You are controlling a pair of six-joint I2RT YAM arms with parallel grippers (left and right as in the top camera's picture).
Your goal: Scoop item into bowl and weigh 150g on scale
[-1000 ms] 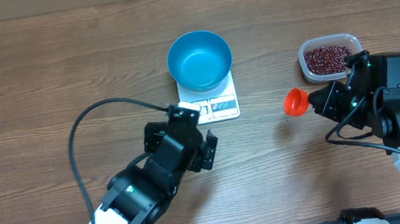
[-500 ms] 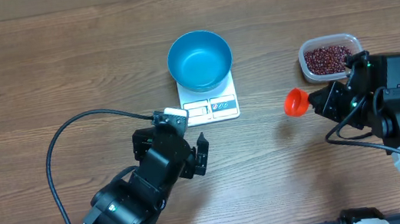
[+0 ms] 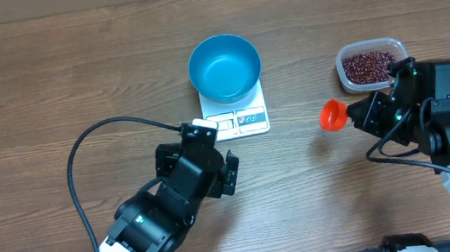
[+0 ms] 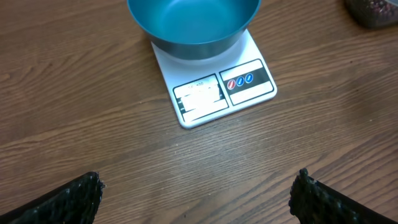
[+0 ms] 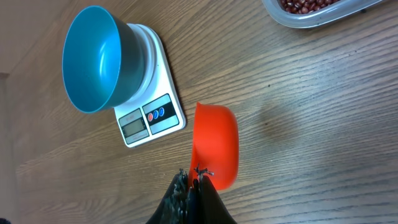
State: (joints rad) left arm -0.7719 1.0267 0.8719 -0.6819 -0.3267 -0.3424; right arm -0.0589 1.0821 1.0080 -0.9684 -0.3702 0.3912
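The blue bowl (image 3: 224,67) stands on the white scale (image 3: 246,121), and no beans show inside it. The item, dark red beans (image 3: 367,64), lies in a clear tub (image 3: 373,79) at the right. My right gripper (image 3: 361,113) is shut on the handle of an orange-red scoop (image 3: 332,115), between tub and scale, above the table. In the right wrist view the scoop (image 5: 216,143) sticks out from the gripper (image 5: 196,177). My left gripper (image 3: 201,155) hovers open in front of the scale (image 4: 217,93), with bare wood between its fingers (image 4: 81,196).
The wooden table (image 3: 46,89) lies bare to the left of the scale. A black cable (image 3: 82,162) loops from the left arm over the table. In the left wrist view the tub (image 4: 373,9) shows only at the top right corner.
The left arm drew back toward the front left, then came a little way back toward the scale. Its gripper stayed open. The right arm and scoop have not moved.
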